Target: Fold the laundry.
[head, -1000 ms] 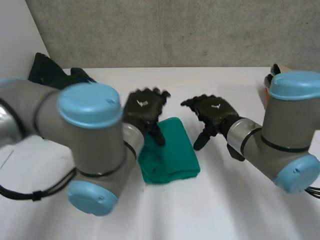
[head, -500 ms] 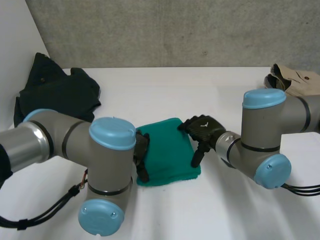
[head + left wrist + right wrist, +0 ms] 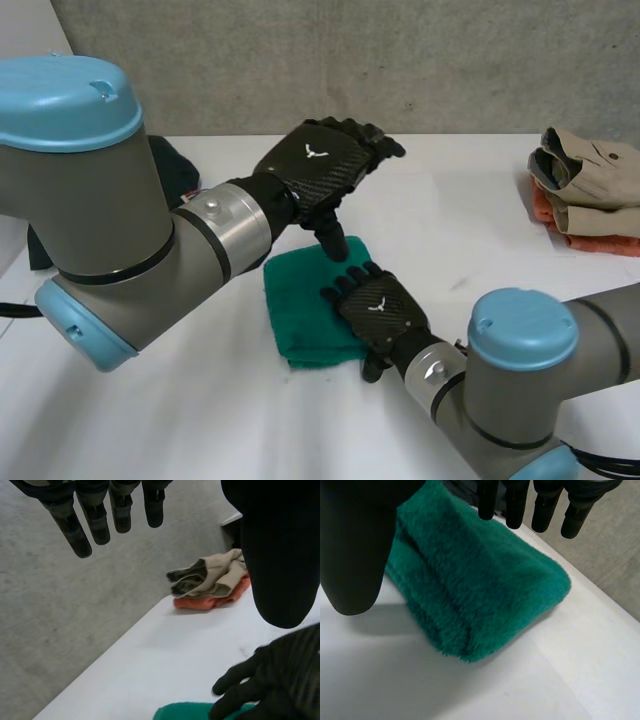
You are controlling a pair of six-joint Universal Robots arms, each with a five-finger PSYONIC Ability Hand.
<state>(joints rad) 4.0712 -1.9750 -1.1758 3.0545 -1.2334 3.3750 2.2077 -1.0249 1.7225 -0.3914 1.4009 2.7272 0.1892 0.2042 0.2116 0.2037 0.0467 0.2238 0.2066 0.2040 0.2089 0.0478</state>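
A folded green fleece towel (image 3: pixel 296 312) lies on the white table (image 3: pixel 470 230) near its middle. My right hand (image 3: pixel 380 312) is over the towel's near right part, fingers straight and open. In the right wrist view the towel (image 3: pixel 470 590) lies under my right hand's fingertips (image 3: pixel 545 505), and nothing is pinched. My left hand (image 3: pixel 315 165) is raised above the towel's far edge, open and empty. In the left wrist view its straight fingers (image 3: pixel 95 520) point out over the table. The right hand (image 3: pixel 280 680) and a strip of the towel (image 3: pixel 185 712) lie below them.
A stack of folded clothes, beige on orange (image 3: pixel 590 190), sits at the table's right edge, also in the left wrist view (image 3: pixel 210 582). A dark garment (image 3: pixel 178 168) lies at the back left, mostly behind my left arm. A grey wall stands behind the table.
My left hand has lifted from the towel's left edge to above its far edge. My right hand has moved from the towel's right edge to over its near right part.
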